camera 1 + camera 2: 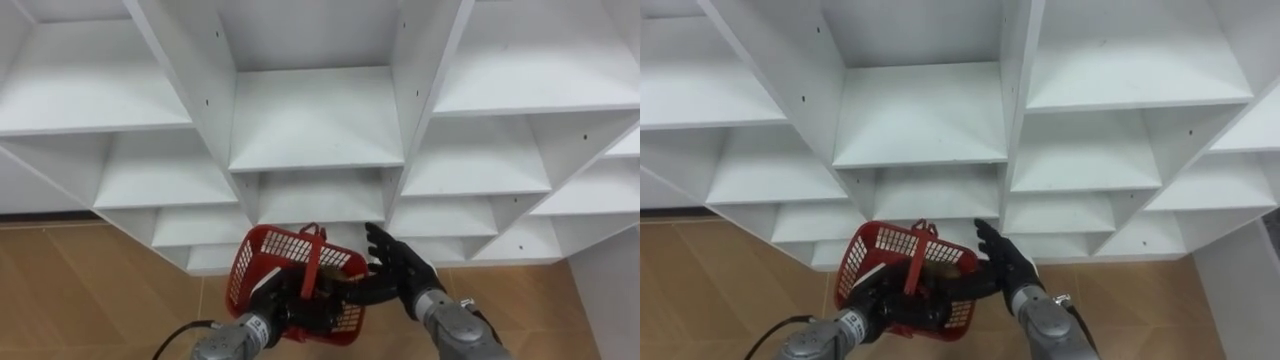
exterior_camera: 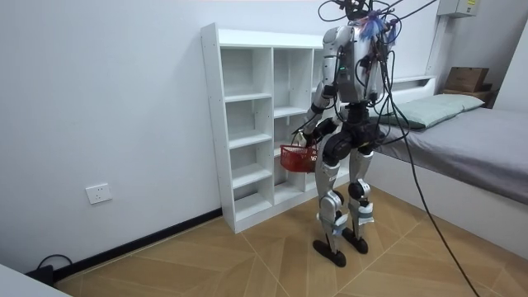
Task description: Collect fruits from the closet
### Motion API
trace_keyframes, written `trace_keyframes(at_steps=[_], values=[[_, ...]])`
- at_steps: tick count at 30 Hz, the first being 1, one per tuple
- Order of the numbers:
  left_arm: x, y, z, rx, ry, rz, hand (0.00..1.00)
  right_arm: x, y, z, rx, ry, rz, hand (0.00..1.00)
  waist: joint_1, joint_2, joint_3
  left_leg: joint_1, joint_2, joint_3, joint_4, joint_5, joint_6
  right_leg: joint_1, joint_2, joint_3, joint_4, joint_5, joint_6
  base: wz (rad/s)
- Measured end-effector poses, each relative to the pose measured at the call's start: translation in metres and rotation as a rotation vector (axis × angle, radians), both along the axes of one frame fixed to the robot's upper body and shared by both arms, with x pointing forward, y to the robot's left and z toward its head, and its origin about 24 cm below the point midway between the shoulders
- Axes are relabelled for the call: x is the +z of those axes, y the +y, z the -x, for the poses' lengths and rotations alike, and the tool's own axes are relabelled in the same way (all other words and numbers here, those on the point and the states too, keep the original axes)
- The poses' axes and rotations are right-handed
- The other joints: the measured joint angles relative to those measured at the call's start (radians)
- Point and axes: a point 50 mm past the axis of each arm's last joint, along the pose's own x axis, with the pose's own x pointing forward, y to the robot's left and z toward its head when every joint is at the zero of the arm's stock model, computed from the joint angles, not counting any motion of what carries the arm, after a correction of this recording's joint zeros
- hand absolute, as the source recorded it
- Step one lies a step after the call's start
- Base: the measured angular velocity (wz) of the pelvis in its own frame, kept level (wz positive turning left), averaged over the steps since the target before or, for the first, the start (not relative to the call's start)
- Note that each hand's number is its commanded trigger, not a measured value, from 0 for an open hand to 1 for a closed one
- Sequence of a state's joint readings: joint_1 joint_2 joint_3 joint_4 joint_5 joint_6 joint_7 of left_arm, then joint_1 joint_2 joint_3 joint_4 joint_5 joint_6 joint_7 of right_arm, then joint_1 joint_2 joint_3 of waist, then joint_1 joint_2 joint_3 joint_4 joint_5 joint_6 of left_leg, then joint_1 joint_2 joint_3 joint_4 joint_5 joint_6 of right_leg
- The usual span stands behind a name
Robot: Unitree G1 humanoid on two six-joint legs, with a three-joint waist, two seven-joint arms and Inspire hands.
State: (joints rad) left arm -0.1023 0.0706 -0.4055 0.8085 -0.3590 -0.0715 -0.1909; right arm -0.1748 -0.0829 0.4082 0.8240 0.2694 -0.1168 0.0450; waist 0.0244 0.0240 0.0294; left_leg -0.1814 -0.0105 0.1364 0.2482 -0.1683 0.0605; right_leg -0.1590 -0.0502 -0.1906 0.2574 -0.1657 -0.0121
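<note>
1. Left eye view: my left hand [image 1: 272,305] has its fingers clamped on the handle of the red basket [image 1: 262,262], held tilted below the white closet [image 1: 315,115]. My right hand [image 1: 405,272] sits at the basket's 3 o'clock, fingers straight and spread, tips reaching over the rim. The handle [image 1: 312,258] stands up, running 12 to 6.
2. Room view: I stand facing the closet, with the basket between me and its lower shelves.
3. Right eye view: a yellowish-brown lump [image 1: 945,272] lies inside the mesh; I cannot tell whether it is fruit. I judge my free right hand the one for picking.
</note>
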Motion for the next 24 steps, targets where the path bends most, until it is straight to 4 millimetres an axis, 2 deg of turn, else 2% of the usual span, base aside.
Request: trace_keyframes(at_steps=[24], values=[[0.0002,0.0012,-0.0008,0.006,0.003,0.006,1.0,0.0012,-0.0002,-0.0035,0.022,-0.009,0.027,0.0,-0.006,0.0,0.0005,0.001,0.0,-0.001,-0.009,0.0,0.0,0.0,0.001,-0.001,-0.002,0.0,-0.001,0.0]])
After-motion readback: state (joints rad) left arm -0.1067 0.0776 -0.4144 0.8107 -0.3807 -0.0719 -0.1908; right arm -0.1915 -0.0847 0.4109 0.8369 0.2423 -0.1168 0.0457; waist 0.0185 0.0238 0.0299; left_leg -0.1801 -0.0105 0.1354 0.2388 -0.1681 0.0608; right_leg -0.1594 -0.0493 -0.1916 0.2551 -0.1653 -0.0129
